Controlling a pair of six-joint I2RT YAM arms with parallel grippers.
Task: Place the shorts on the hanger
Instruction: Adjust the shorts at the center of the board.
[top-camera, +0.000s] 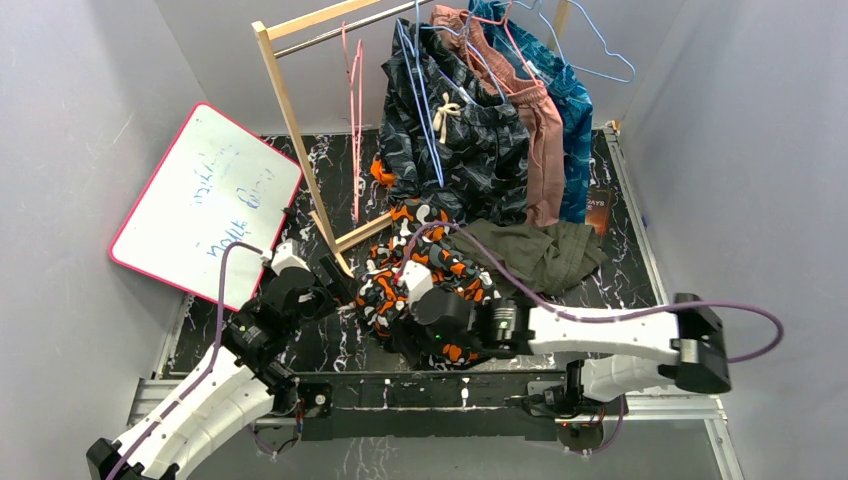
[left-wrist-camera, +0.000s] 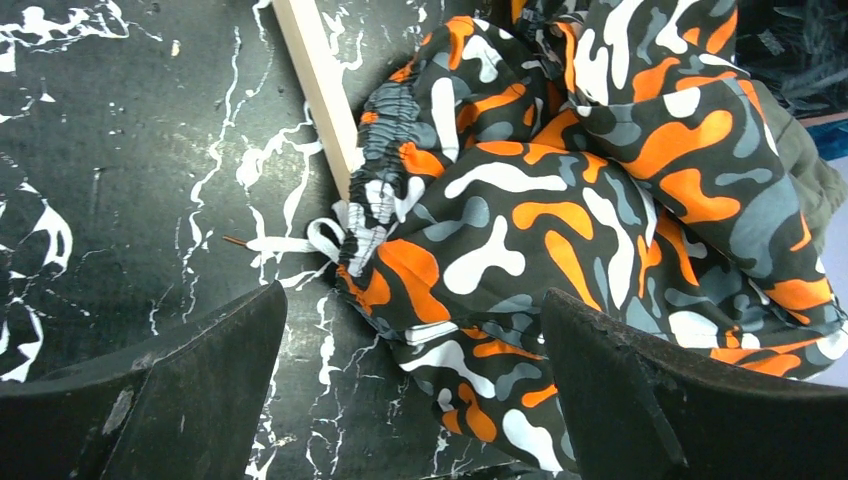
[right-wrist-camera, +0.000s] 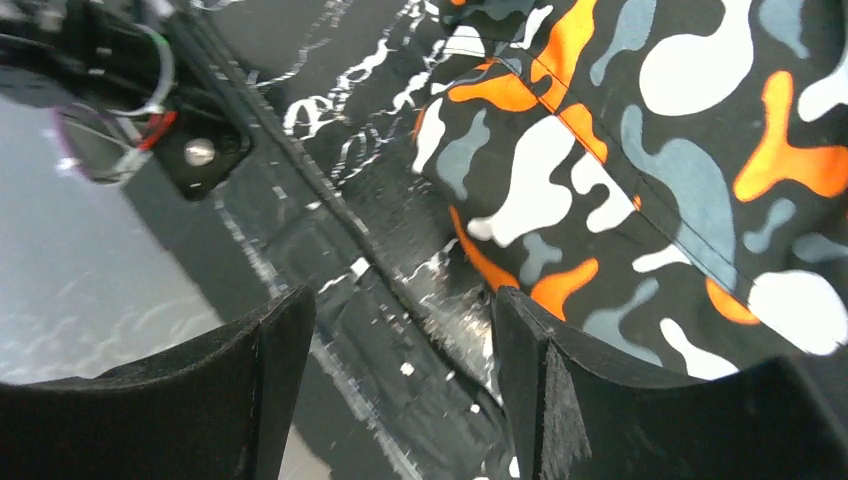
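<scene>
Take the wooden rack (top-camera: 290, 110) as your marker. The shorts (top-camera: 425, 270) lie in a crumpled heap on the marble-print table (top-camera: 330, 345), right against the rack's near foot. From the left wrist you see the elastic waistband pressed up to that foot, with the white drawstring (left-wrist-camera: 300, 243) looped out onto the table beside it.

Your left gripper (left-wrist-camera: 415, 310) sits just near-left of the rack's foot. Its fingers are spread wide and hover over the waistband edge, with nothing pinched.

Your right gripper (right-wrist-camera: 405, 300) is on the near side of the heap, further from the rack. Its fingers also stand apart. Bare table shows in the gap, and the cloth's hem lies just beside one finger. It grips nothing.

The hanger (top-camera: 610, 45) hangs bare at the left end of the rack's rail. The navy patterned shorts (top-camera: 460, 130) hang on the rail too, and the olive-green shorts (top-camera: 545, 255) lie on the table below them. A whiteboard (top-camera: 205, 205) leans to the rack's left.
</scene>
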